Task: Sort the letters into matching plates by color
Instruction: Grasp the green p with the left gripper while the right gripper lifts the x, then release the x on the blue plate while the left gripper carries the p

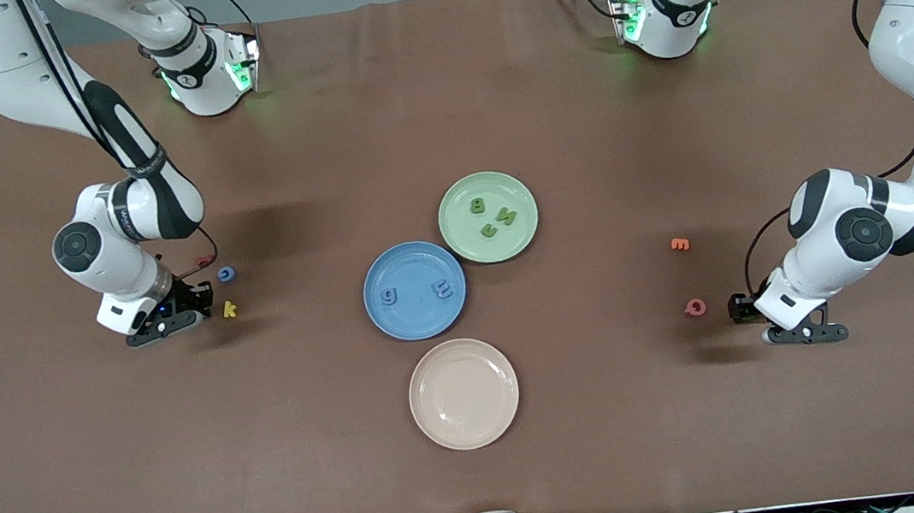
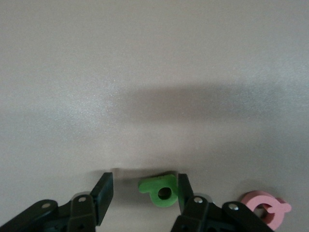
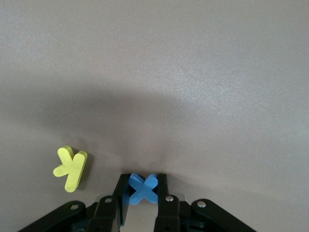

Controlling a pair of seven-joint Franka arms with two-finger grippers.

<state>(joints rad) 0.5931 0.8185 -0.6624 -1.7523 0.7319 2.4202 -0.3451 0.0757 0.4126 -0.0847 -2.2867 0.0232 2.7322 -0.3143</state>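
My right gripper point(image 3: 142, 178) is shut on a blue X-shaped letter point(image 3: 143, 188) down at the table, toward the right arm's end point(image 1: 203, 305). My left gripper point(image 2: 145, 179) stands open low over the table at the left arm's end point(image 1: 740, 308). A green letter point(image 2: 160, 189) lies between its fingers, against one of them. The blue plate point(image 1: 417, 313) holds two blue letters point(image 1: 389, 296). The pale green plate point(image 1: 523, 232) holds three green letters point(image 1: 488, 230). Another blue letter point(image 1: 226, 273) lies on the table beside the right gripper.
A yellow k point(image 3: 71, 167) lies close to the right gripper point(image 1: 229, 309). A pink piece point(image 2: 264, 211) lies beside the left gripper point(image 1: 694, 308), and an orange piece point(image 1: 679, 244) is a little farther from the camera. The cream plate point(image 1: 466, 415) lies nearest the camera.
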